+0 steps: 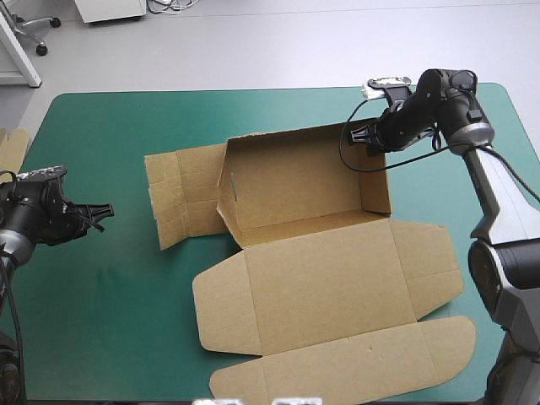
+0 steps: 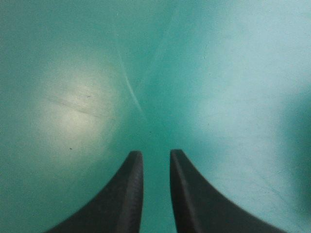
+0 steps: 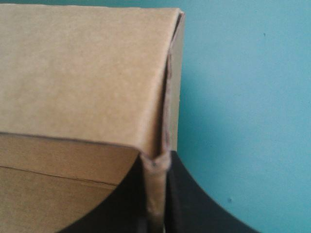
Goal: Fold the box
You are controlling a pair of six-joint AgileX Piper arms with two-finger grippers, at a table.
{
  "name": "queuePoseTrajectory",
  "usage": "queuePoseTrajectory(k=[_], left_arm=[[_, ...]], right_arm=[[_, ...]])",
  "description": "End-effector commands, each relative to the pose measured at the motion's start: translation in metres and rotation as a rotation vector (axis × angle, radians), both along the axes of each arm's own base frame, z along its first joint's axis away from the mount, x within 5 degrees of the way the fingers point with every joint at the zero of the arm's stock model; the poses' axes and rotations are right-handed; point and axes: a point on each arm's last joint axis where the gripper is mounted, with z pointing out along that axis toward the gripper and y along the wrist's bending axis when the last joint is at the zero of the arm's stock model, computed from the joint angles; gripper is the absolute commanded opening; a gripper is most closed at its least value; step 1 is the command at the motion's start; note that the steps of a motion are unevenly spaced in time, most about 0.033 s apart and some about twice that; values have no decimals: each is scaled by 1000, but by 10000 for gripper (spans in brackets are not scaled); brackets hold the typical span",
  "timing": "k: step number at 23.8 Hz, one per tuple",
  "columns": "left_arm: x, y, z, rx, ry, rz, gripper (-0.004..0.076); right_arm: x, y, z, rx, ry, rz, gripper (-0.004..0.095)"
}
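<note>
The right gripper point(image 3: 155, 162) is clamped on the box point(image 3: 82, 73): its black fingers are all but closed with a thin upright strip of brown board pinched between them, at the corner where two raised walls meet. In the high view this right gripper point(image 1: 364, 135) sits at the far right corner of the box point(image 1: 304, 190), reaching in from the table's right side. The left gripper point(image 2: 156, 153) grasps nothing; its fingers stand a narrow gap apart over bare teal-green cover point(image 2: 218, 97). In the high view the left gripper point(image 1: 103, 208) hangs near the table's left edge, well apart from the box. The box lies in the middle of the table as an open tray with its far, left and right walls raised, a creased panel point(image 1: 181, 198) spread flat to its left, and the lid point(image 1: 329, 283) flat toward the near edge. An edge of more board point(image 1: 12, 148) shows at the table's left edge.
</note>
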Motion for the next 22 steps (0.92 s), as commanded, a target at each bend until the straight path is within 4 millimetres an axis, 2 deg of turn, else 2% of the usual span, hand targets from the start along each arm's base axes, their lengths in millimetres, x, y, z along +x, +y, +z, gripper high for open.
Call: queuePoseTrajectory(k=[1,5,6,11,18,22], left_arm=[[-1,-2,17,-1,-78,-5,144],[0,-4,17,-25,-80,-18,144],[0,-4,17,-25,-80,-18,144],[-1,-4,17,-26,-75,-17,144],[-1,-4,17,-22,-73,-18,144],[-1,-4,17,-22,-73,-18,145]], right_arm=[[-5,2,28,61,-92,-23,-14],[2,3,19,60,-82,-27,-2],[4,3,17,58,-79,-24,40],[8,3,20,64,-129,-29,441],[5,0,40,34,-203,-26,458],[-10,-4,63,18,-247,-25,458]])
